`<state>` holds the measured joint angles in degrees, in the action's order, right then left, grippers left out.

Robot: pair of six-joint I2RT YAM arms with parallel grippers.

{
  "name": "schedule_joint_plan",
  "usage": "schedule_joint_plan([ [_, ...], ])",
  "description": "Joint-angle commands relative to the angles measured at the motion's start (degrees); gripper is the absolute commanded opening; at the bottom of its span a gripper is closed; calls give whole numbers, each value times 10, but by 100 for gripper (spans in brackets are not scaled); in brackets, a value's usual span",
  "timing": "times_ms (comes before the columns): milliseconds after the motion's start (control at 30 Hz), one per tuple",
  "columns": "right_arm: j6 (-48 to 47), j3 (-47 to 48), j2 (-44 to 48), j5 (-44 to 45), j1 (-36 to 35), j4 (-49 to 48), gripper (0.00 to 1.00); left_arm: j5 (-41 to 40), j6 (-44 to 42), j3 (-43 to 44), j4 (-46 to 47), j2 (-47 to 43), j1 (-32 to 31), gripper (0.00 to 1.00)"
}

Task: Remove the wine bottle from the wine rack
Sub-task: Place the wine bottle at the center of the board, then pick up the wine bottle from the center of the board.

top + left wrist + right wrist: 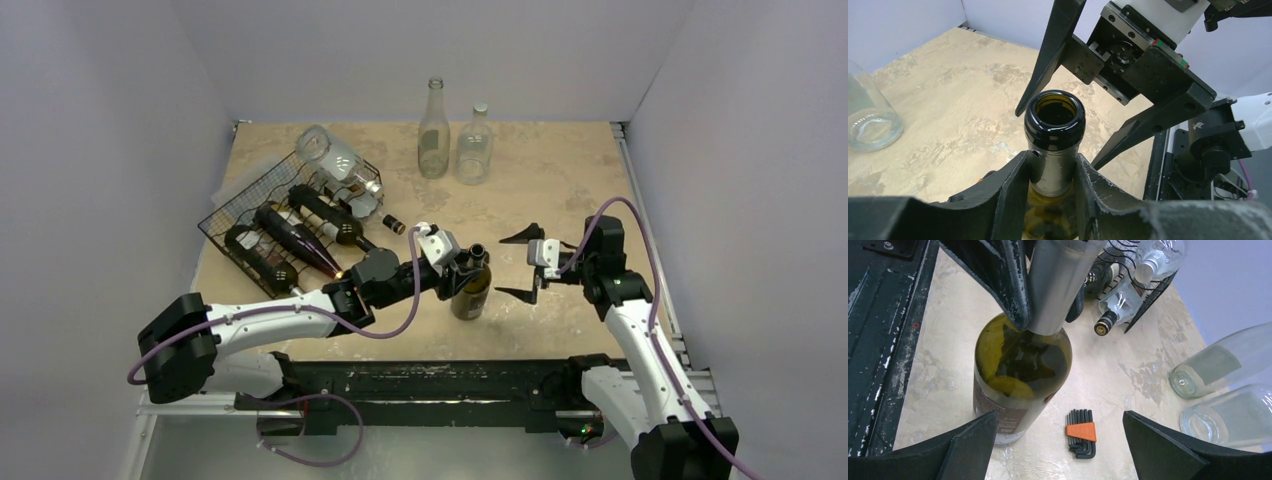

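Wine bottle stands right of wine rack — two bottles behind.

An olive-green wine bottle stands upright on the tan table, near its middle. The left gripper is clamped on the bottle's neck. Just to the right, the right gripper faces the bottle with its jaws spread wide, touching nothing. At the far left sits the black wine rack, with three dark bottles and a large clear bottle lying in it. A small dark object lies just beside the rack. Two clear glass bottles stand at the far edge.
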<state>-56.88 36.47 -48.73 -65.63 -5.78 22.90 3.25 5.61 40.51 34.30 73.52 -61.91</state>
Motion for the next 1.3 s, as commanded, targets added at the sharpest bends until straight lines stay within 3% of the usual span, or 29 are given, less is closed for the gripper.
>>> schedule_joint_plan([
  [0, -2, 33, 6, -22, 10, 30, 99, -2, 44, 22, 14, -2, 4, 41],
  [333, 49, 72, 10, -13, 13, 63, 99, -9, 95, 10, -52, -63, 17, 82],
  [533, -27, 157, -7, 4, 13, 232, 99, 24, 113, 27, -183, -143, 22, 89],
  [700, 21, 225, -34, 14, 12, 317, 99, 21, 116, 40, -308, -233, 50, 94],
  [833, 24, 246, -46, -9, 12, 371, 99, 22, 149, 60, -417, -294, 110, 99],
  [933, 38, 253, -39, -7, 12, 368, 99, -2, 164, 71, -482, -334, 141, 100],
  [1100, 180, 240, -3, 54, 11, 246, 99, -30, 194, 78, -569, -382, 145, 100],
  [1267, 233, 264, -16, 80, -4, 212, 99, -65, 256, 61, -623, -429, 145, 100],
])
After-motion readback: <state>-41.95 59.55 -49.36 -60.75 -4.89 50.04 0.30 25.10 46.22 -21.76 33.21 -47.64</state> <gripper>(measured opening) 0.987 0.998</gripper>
